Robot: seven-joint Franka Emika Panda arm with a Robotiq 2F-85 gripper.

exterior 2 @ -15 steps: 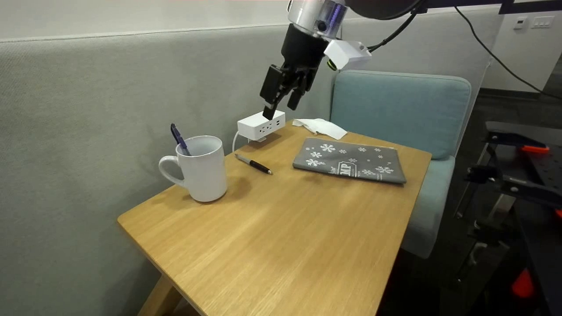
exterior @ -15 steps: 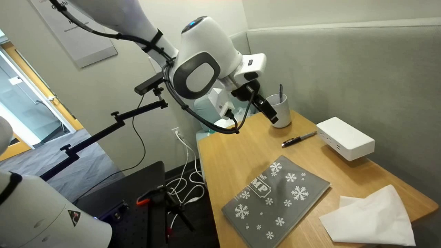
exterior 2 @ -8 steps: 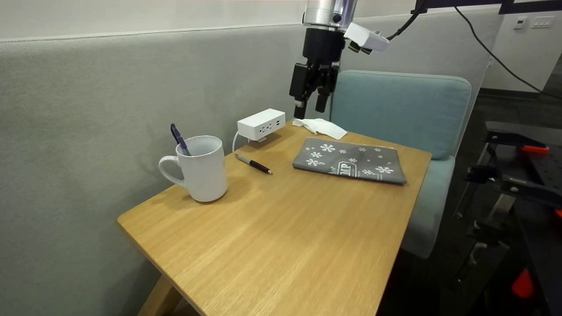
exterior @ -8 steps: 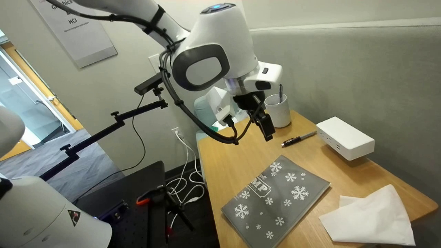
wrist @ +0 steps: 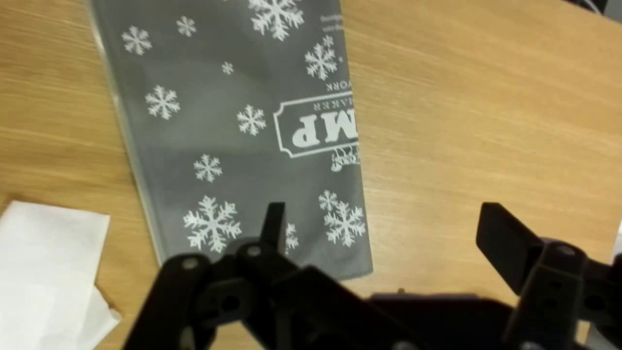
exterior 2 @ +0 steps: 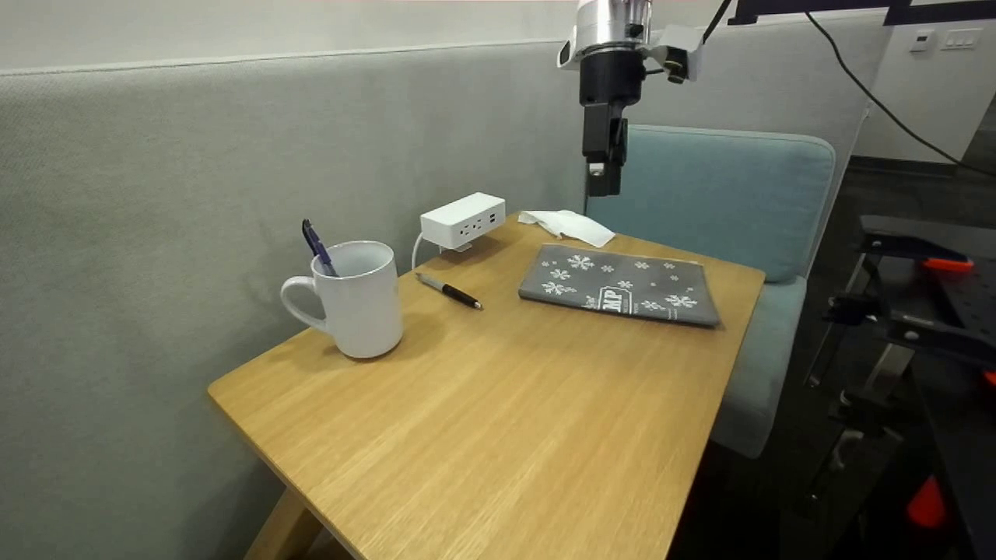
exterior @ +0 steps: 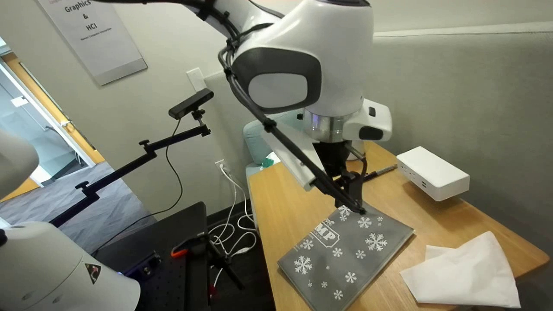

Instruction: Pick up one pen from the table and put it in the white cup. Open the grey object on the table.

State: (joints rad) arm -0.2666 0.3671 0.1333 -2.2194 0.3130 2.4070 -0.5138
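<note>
The white cup [exterior 2: 362, 311] stands upright at the table's edge with a dark blue pen [exterior 2: 317, 245] leaning in it. In an exterior view my arm hides most of the cup [exterior: 357, 152]. A black and grey pen [exterior 2: 450, 291] lies on the table between the cup and the white box; it also shows, partly hidden, in an exterior view [exterior: 382, 172]. The grey object [exterior: 345, 255], a flat folded bag with white snowflakes, lies on the table [wrist: 243, 155]. My gripper [wrist: 384, 223] points down above the bag's end and edge, open and empty, apart from it [exterior 2: 604, 183].
A white power box [exterior: 432, 172] sits at the table edge by the padded wall [exterior 2: 233, 171]. A crumpled white napkin [exterior: 464, 276] lies beside the bag and shows in the wrist view [wrist: 43, 272]. A camera on a black arm [exterior: 190, 103] stands behind.
My gripper has moved away from the cup side toward the grey bag. It has turned from a tilt to pointing straight down and has twisted round. The cup, pens and bag have not moved.
</note>
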